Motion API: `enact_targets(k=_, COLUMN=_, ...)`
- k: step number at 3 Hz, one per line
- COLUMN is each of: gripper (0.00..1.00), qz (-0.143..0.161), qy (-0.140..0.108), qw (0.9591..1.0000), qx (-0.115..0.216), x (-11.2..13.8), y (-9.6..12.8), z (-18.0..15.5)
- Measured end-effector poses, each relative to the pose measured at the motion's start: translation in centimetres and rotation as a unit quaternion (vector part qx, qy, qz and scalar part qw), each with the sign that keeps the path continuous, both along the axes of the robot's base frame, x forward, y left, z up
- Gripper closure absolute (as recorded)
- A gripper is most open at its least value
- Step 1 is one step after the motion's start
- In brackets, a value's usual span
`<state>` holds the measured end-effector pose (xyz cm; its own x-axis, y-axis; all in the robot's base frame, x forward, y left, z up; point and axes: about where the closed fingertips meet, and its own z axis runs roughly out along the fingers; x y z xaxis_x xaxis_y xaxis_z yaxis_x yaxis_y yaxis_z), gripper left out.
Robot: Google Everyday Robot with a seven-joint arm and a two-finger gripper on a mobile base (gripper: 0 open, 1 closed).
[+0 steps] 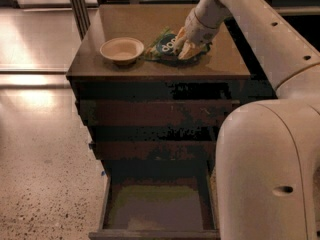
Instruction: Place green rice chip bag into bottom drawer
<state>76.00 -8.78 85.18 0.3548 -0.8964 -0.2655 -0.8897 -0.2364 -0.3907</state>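
The green rice chip bag lies on the dark wooden cabinet top, just right of a beige bowl. Its dark round logo faces up. My gripper reaches down from the upper right and rests on the right end of the bag, covering that end. The bottom drawer is pulled out at the foot of the cabinet, and its flat greenish-grey floor shows nothing on it. The two shallower drawers above it are pushed in.
A beige bowl stands on the cabinet top left of the bag. My white arm and base fill the right side, close to the open drawer's right edge. Speckled floor lies to the left.
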Motion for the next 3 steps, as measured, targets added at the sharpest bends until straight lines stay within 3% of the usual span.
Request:
enact_targets(k=1, gripper=1.00, qz=0.050, qy=-0.017, qw=0.9980, qx=0.036, x=-1.3, y=-0.1, z=3.8)
enact_targets(k=3, gripper=1.00, qz=0.116, qy=-0.077, qw=0.9849, qx=0.103, x=-4.8, y=0.0, z=12.8)
